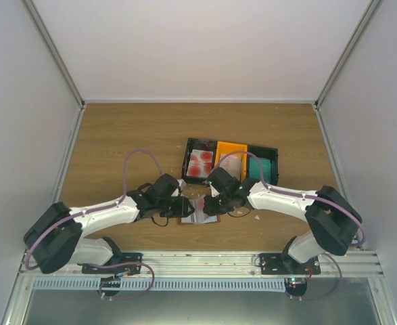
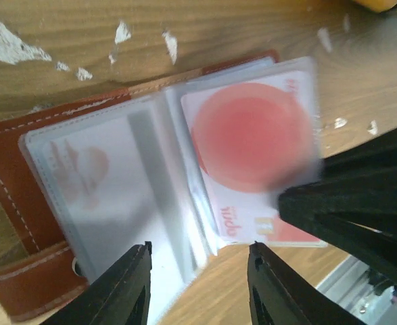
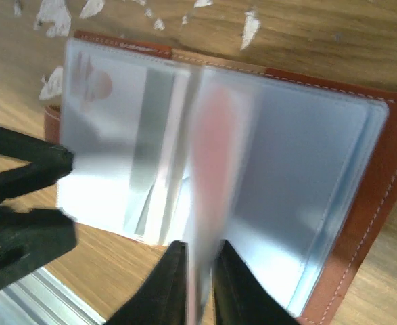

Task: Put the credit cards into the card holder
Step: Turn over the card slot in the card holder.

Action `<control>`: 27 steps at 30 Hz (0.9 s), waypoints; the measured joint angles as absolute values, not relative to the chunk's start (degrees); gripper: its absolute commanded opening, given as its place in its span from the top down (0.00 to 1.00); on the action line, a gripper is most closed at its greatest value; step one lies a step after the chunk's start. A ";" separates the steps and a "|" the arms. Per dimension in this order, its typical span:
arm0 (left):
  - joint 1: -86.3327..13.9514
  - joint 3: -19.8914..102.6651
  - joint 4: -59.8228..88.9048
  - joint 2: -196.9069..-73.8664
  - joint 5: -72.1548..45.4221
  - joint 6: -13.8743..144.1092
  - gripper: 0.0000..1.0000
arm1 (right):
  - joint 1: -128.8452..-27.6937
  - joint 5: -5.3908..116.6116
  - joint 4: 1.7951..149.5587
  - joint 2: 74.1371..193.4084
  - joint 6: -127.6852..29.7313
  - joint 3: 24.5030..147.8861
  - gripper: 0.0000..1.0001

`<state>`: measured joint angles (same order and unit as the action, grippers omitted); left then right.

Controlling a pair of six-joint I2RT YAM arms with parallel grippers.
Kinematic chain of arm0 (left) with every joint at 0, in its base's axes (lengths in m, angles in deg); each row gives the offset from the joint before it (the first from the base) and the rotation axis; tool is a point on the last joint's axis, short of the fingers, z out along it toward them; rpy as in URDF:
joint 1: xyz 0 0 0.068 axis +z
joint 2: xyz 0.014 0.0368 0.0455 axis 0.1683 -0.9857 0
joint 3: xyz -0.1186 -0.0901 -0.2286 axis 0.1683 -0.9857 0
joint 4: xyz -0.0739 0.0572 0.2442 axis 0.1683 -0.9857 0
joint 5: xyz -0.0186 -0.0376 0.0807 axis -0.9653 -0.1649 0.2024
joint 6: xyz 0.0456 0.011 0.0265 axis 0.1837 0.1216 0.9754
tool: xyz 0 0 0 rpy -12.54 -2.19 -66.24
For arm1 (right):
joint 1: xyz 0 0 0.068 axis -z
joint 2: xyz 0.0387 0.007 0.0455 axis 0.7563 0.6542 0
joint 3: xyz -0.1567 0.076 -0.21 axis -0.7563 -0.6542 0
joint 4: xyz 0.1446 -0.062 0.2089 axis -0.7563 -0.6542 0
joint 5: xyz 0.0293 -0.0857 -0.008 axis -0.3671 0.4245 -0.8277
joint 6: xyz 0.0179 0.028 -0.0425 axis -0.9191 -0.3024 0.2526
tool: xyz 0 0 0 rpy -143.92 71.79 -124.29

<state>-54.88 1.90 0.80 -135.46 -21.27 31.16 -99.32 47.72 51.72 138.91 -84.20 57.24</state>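
The card holder, a brown leather wallet, lies open on the table between my two grippers, its clear sleeves fanned out. Its leather shows in the left wrist view and the right wrist view. My right gripper is shut on a white credit card with a red circle, holding it edge-on over the sleeves. I cannot tell whether it sits inside a pocket. My left gripper is open at the sleeves' near edge, holding nothing. In the top view the left gripper and right gripper nearly meet.
Behind the wallet stand three joined trays: black with white-and-red cards, orange, black with teal cards. White crumbled scraps lie on the wood beside the wallet. The table's metal front rail is close.
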 measured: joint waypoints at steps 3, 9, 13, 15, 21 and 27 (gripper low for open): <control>-54.36 2.12 -0.78 -131.88 -20.15 31.07 0.56 | -99.32 48.12 50.89 138.91 -83.11 57.83 0.69; -51.47 1.23 -1.82 -127.33 -19.43 30.59 0.52 | -99.53 45.62 51.93 138.91 -82.08 57.94 0.63; -49.28 -0.65 -1.52 -125.43 -20.74 29.96 0.51 | -99.93 42.87 54.43 138.91 -81.87 57.94 0.62; -48.45 -1.26 -1.56 -124.82 -21.33 29.67 0.51 | -100.17 41.45 55.83 138.91 -81.60 57.94 0.58; -46.14 -2.84 -1.37 -121.37 -21.64 28.60 0.48 | -101.30 38.21 61.01 139.39 -80.07 57.94 0.56; -44.35 -4.46 -1.39 -118.44 -21.71 28.01 0.45 | -101.37 36.73 65.73 143.17 -79.88 57.91 0.56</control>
<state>-44.35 -4.46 -1.39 -118.44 -21.71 28.01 -101.37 36.73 65.73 143.17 -79.88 57.91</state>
